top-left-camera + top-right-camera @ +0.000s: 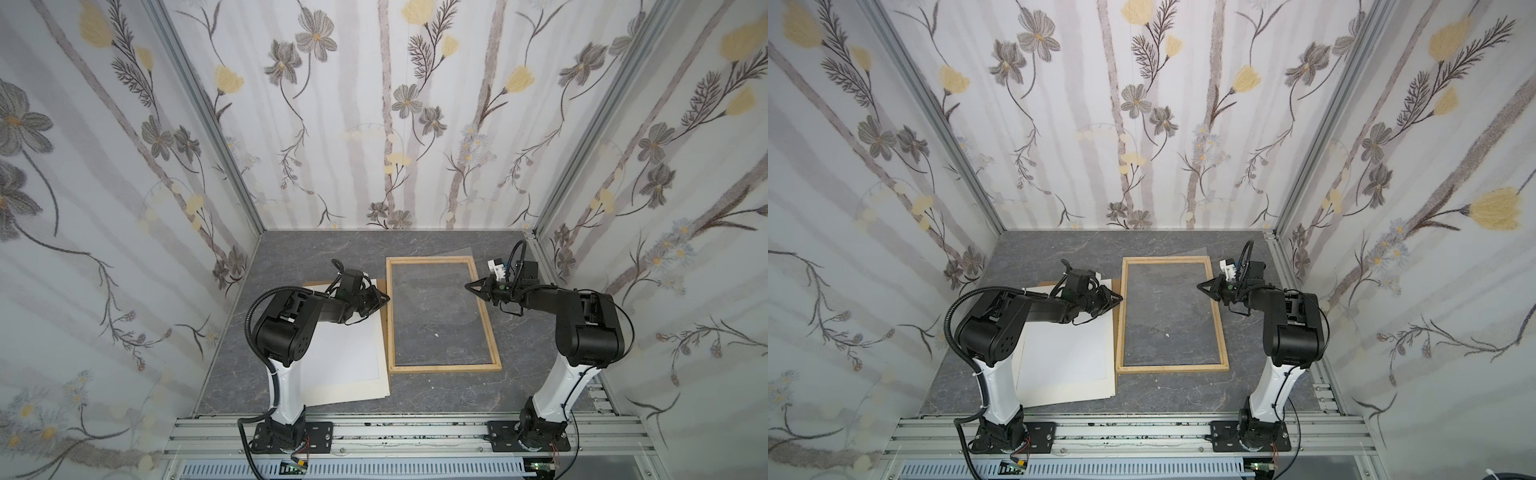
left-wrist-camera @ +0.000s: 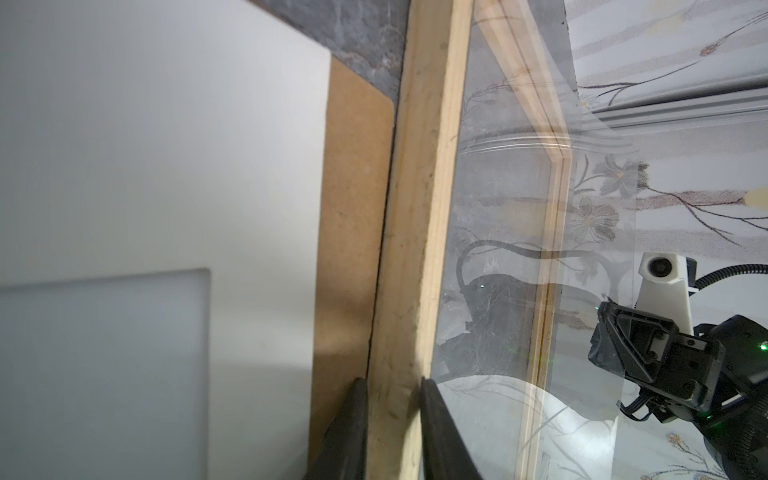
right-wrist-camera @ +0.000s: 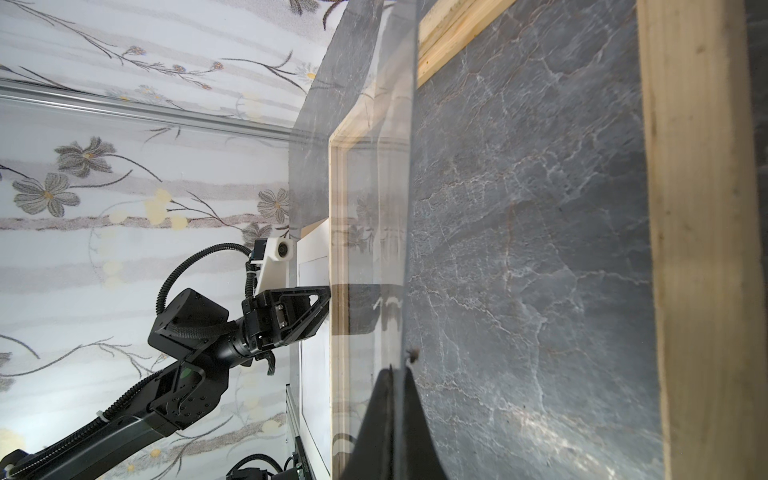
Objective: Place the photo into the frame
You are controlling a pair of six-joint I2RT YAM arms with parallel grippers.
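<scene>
left gripper (image 1: 385, 298) clamped on the frame's (image 1: 444, 368) left strip, right gripper (image 1: 468, 286) pinching a clear pane's (image 3: 365, 174) edge (barely visible over the frame), photo (image 1: 345, 357) lying blank-side up on the brown backing board (image 2: 353, 187), beside the frame

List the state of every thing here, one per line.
Left gripper: shut on frame, pinching its left strip.
Right gripper: shut on pane.
Photo: plain side up, on board, beside the frame.
Board: flat under the photo.
Frame: lying flat, photo not in it.
Pane: clear, over the frame, held at one edge.
</scene>
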